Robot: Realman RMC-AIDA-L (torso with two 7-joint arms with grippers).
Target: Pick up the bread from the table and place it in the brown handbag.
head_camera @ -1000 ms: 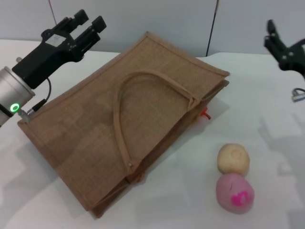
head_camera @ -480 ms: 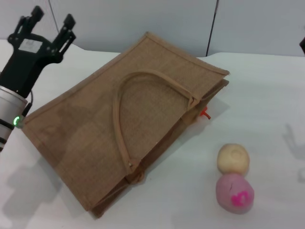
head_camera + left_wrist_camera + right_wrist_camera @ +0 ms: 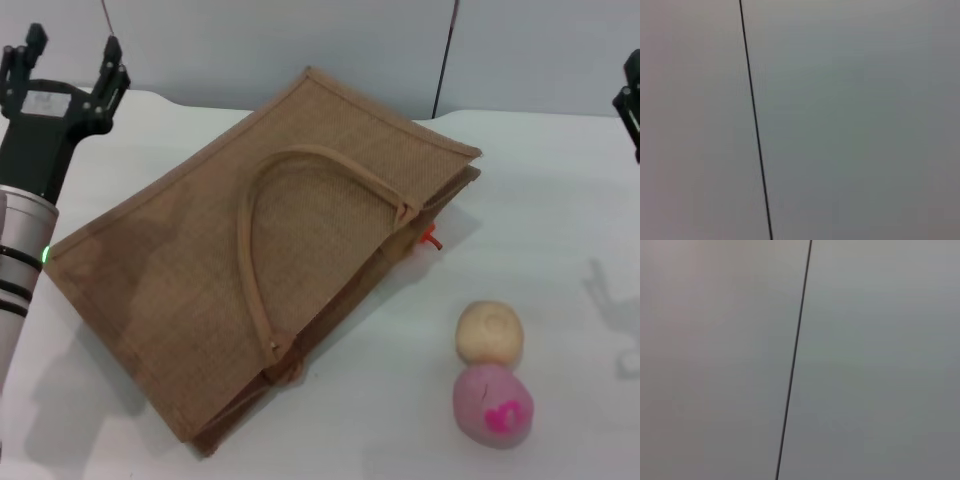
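Observation:
The brown handbag (image 3: 300, 250) lies flat on the white table (image 3: 560, 200), one loop handle resting on top. The striped bread is not in view. A small orange-red bit (image 3: 430, 240) sticks out at the bag's right edge; I cannot tell what it is. My left gripper (image 3: 72, 55) is open and empty, raised beyond the bag's far left corner, fingers pointing up and away. My right gripper (image 3: 631, 100) shows only partly at the right edge, away from the bag. Both wrist views show only a grey wall with a dark seam.
A round beige bun (image 3: 490, 332) and a pink ball (image 3: 493, 404) touch each other on the table, in front and to the right of the bag. A grey wall (image 3: 300, 40) stands behind the table.
My left arm has swung left off the bag's far corner and turned its open fingers upward. My right gripper left the view at the right, then reappeared at the right edge.

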